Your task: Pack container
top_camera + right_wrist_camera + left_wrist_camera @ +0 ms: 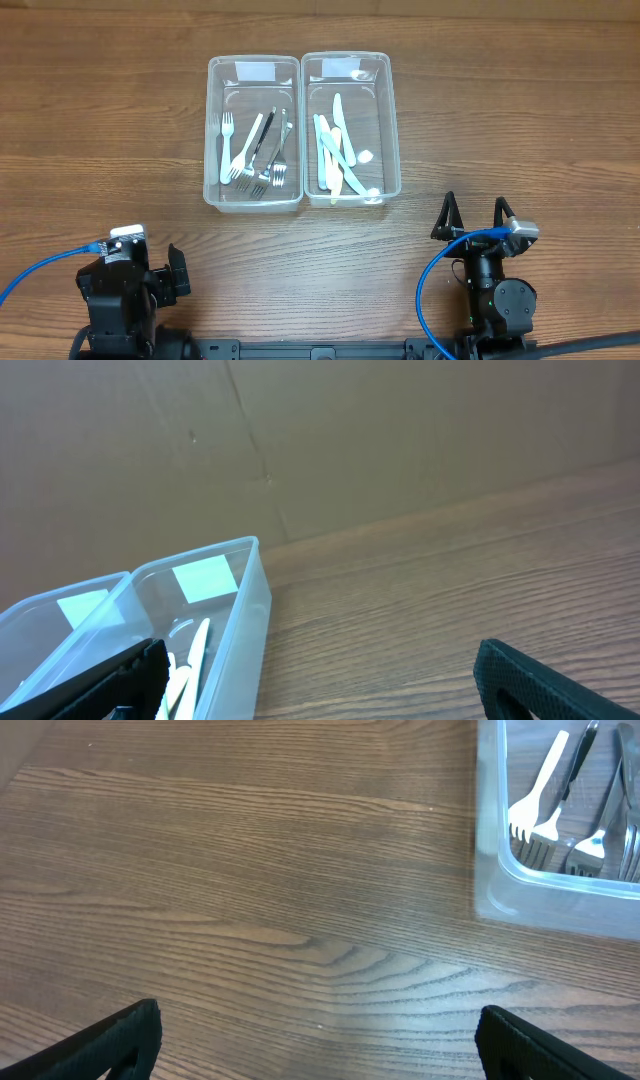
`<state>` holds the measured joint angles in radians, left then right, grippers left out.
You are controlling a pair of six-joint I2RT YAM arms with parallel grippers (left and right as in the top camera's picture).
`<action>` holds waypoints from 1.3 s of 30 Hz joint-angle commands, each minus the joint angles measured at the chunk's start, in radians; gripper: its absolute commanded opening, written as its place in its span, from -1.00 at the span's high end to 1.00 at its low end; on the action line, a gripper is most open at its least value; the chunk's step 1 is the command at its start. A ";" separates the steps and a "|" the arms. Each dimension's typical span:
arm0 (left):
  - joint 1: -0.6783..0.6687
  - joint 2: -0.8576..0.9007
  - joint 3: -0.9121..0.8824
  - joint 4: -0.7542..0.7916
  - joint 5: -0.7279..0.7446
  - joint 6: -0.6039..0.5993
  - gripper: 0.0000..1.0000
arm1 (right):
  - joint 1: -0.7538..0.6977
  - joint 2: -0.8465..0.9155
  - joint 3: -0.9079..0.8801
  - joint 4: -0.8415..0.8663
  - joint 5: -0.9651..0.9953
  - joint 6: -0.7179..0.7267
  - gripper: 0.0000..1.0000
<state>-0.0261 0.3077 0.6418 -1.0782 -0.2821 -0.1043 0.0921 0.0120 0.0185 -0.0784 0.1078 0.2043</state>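
Two clear plastic containers stand side by side at the table's middle. The left container [214, 130] holds several forks [258, 155], white, black and metal. The right container [392, 130] holds several pale knives. My left gripper [178, 274] is open and empty near the front left; its wrist view shows the left container's corner [500, 890] with fork heads [548, 815]. My right gripper [474, 216] is open and empty at the front right; its wrist view shows the right container [245, 610] with a white utensil [195, 650].
The wooden table [110, 150] surrounds the containers. A brown cardboard wall [400, 430] stands behind the table. Blue cables [40, 268] run from the cameras on both grippers.
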 commanded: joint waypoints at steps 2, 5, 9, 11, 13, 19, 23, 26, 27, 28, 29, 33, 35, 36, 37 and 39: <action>-0.006 -0.010 -0.005 0.001 -0.013 -0.005 -1.00 | -0.004 -0.008 -0.011 0.005 -0.005 -0.010 -1.00; -0.005 -0.047 -0.013 0.017 -0.010 -0.004 -1.00 | -0.004 -0.008 -0.011 0.005 -0.005 -0.010 -1.00; 0.019 -0.181 -0.096 0.142 0.126 0.073 -1.00 | -0.004 -0.008 -0.011 0.005 -0.005 -0.010 -1.00; 0.034 -0.241 -0.163 0.211 0.220 0.145 -1.00 | -0.004 -0.008 -0.011 0.005 -0.005 -0.010 -1.00; 0.050 -0.290 -0.247 0.317 0.284 0.183 -1.00 | -0.004 -0.008 -0.011 0.005 -0.005 -0.010 -1.00; 0.060 -0.304 -0.438 0.711 0.388 0.299 -1.00 | -0.004 -0.008 -0.011 0.005 -0.005 -0.010 -1.00; 0.060 -0.304 -0.588 1.003 0.383 0.329 -1.00 | -0.004 -0.008 -0.011 0.005 -0.005 -0.010 -1.00; 0.057 -0.304 -0.637 1.023 0.383 0.328 -1.00 | -0.004 -0.008 -0.011 0.005 -0.005 -0.010 -1.00; 0.057 -0.304 -0.637 1.008 0.383 0.328 -1.00 | -0.004 -0.008 -0.011 0.005 -0.005 -0.010 -1.00; 0.057 -0.304 -0.637 1.008 0.375 0.326 -1.00 | -0.004 -0.008 -0.011 0.005 -0.005 -0.010 -1.00; 0.057 -0.304 -0.637 1.007 0.369 0.325 -1.00 | -0.004 -0.008 -0.011 0.005 -0.005 -0.010 -1.00; 0.052 -0.304 -0.637 1.009 0.369 0.299 -1.00 | -0.004 -0.008 -0.011 0.005 -0.005 -0.010 -1.00; 0.052 -0.303 -0.637 1.009 0.369 0.299 -1.00 | -0.004 -0.008 -0.011 0.005 -0.005 -0.010 -1.00; 0.052 -0.303 -0.637 1.009 0.369 0.299 -1.00 | -0.004 -0.008 -0.011 0.005 -0.005 -0.010 -1.00; 0.052 -0.303 -0.637 1.009 0.369 0.299 -1.00 | -0.004 -0.008 -0.011 0.005 -0.005 -0.010 -1.00; 0.052 -0.303 -0.637 1.009 0.369 0.299 -1.00 | -0.004 -0.008 -0.011 0.005 -0.005 -0.010 -1.00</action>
<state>0.0269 0.0128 0.0082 -0.0696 0.0792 0.1944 0.0921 0.0120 0.0181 -0.0792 0.1078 0.2047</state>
